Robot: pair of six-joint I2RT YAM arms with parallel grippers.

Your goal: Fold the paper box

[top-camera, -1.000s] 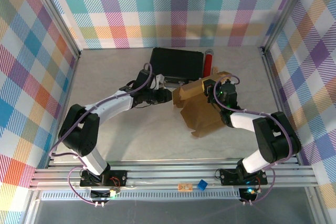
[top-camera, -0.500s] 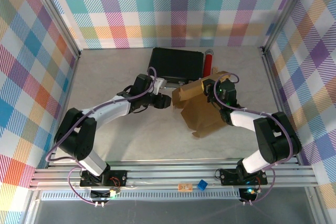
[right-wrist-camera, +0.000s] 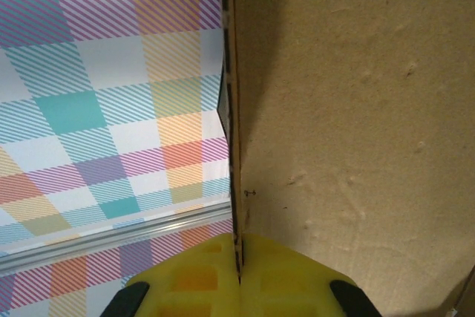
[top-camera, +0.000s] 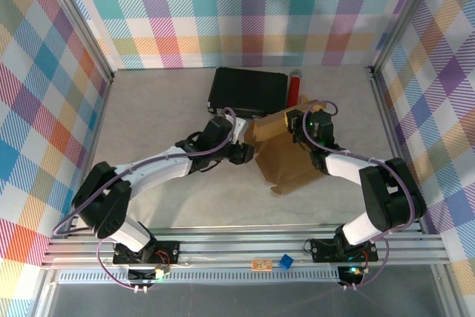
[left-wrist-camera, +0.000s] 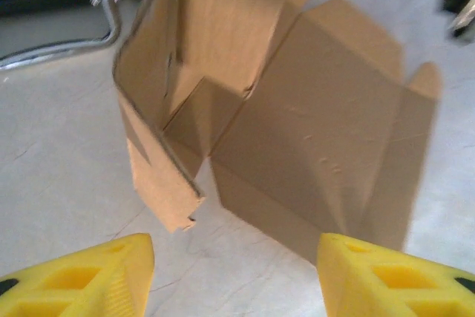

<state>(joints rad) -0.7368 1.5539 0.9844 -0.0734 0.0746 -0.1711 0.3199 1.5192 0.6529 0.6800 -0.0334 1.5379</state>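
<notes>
While one side wall and its flaps already stand up, the box is only part folded: its broad panel lies flat on the counter, a little right of the middle, just in front of the black case, and I judge the other walls and the lid are yet to be raised and tucked; the right gripper has its fingers clamped on an upright cardboard edge, the left gripper faces the box, fingers apart, holding nothing

The paper box is plain brown. The fingers are yellow. The case is black. The walls have bright checks: pink, teal, orange, purple.
</notes>
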